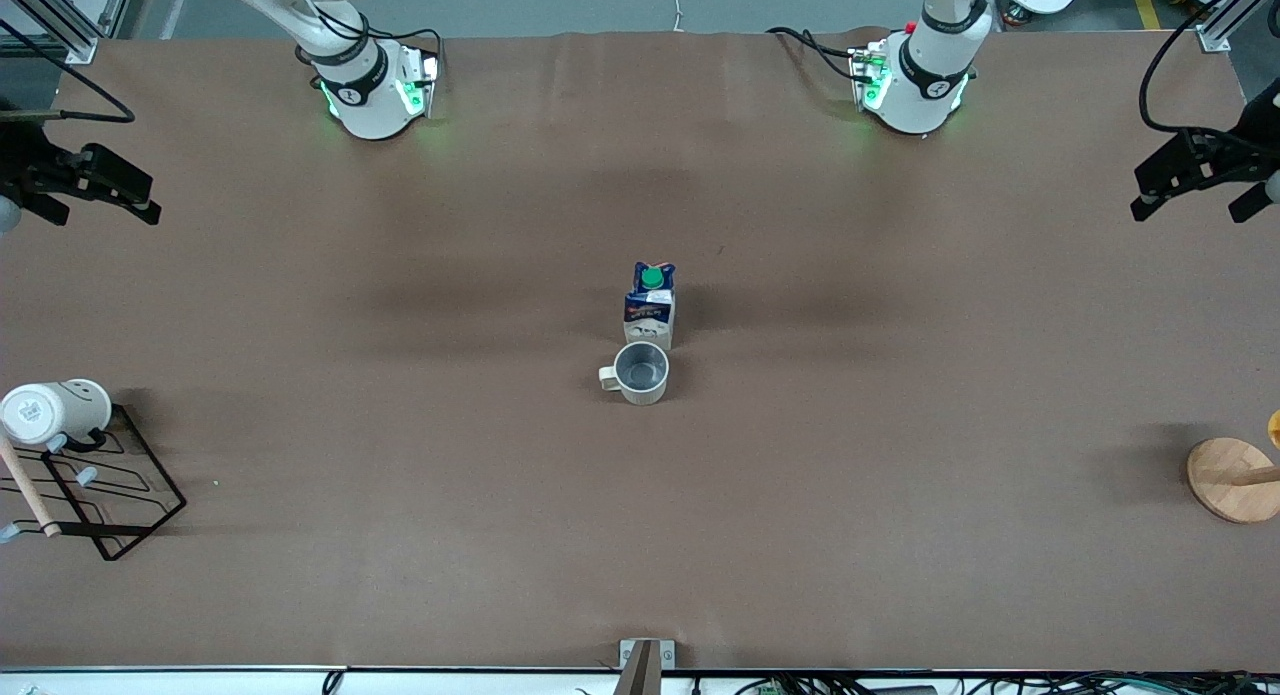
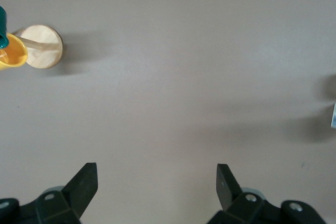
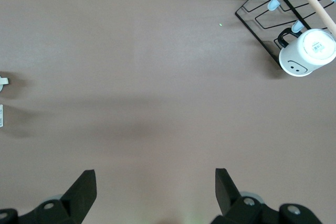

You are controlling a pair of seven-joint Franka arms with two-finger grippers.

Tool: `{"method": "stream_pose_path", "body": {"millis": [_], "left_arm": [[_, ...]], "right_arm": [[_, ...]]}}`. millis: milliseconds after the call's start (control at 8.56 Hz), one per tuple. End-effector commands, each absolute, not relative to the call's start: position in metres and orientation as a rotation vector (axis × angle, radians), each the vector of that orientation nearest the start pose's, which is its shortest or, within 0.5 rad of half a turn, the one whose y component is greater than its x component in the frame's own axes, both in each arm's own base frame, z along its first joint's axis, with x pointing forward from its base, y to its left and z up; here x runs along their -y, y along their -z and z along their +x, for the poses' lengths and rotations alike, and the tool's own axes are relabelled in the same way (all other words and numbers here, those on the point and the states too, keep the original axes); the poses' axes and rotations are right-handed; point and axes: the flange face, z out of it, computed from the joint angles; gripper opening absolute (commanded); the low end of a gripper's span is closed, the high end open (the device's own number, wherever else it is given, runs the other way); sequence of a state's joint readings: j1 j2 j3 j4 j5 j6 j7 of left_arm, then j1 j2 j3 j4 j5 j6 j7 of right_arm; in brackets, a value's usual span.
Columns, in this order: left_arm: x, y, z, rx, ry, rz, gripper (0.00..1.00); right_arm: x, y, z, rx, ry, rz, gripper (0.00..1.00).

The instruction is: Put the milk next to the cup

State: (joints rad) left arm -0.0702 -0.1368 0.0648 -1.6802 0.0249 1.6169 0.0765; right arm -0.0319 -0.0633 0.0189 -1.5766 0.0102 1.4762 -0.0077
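Note:
The milk (image 1: 650, 305), a dark blue and white carton with a green cap, stands upright at the middle of the table. The cup (image 1: 640, 372), a beige-grey mug with a grey-blue inside, stands right beside it, nearer to the front camera, almost touching. My left gripper (image 1: 1190, 210) is open and empty, up over the left arm's end of the table; its wrist view (image 2: 156, 174) shows only bare table between the fingers. My right gripper (image 1: 105, 215) is open and empty over the right arm's end; its wrist view (image 3: 155, 179) shows the same.
A white mug with a face mark (image 1: 55, 410) hangs on a black wire rack (image 1: 120, 505) at the right arm's end; both show in the right wrist view, mug (image 3: 307, 52) and rack (image 3: 257, 17). A round wooden stand (image 1: 1232, 478) sits at the left arm's end.

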Motion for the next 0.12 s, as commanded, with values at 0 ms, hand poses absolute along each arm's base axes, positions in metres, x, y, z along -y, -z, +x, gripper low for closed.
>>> {"method": "stream_pose_path", "body": {"millis": [0], "left_arm": [[-0.0153, -0.6599, 0.5212, -0.128, 0.124, -3.131, 1.0]], "right_arm": [[0.0134, -0.6452, 0.523, -0.06, -0.098, -3.092, 1.0]]}}
